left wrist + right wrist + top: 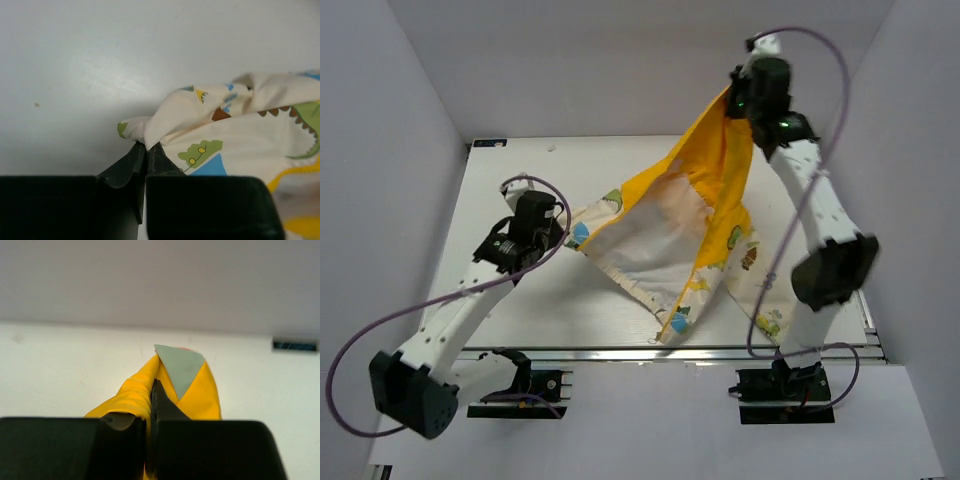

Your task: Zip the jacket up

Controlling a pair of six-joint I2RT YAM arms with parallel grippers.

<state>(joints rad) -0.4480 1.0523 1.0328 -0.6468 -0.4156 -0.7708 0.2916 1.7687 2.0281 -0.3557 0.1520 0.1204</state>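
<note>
The jacket (680, 235) is cream with cartoon prints and a bright yellow lining, stretched in the air between my two arms. High at the back right, my right gripper (745, 108) is shut on a yellow fold of the jacket (135, 395), where a grey patch shows. Well above the table's left side, my left gripper (563, 222) is shut on a bunched cream edge of the jacket (165, 117). Its fingers (137, 155) pinch the fabric at their tips. One sleeve hangs toward the front edge. I cannot make out the zipper.
The white table (520, 170) lies under the jacket, boxed in by white walls on the left, back and right. A metal rail (620, 352) runs along the front edge by the arm bases. A dark slot (295, 345) sits at the back wall.
</note>
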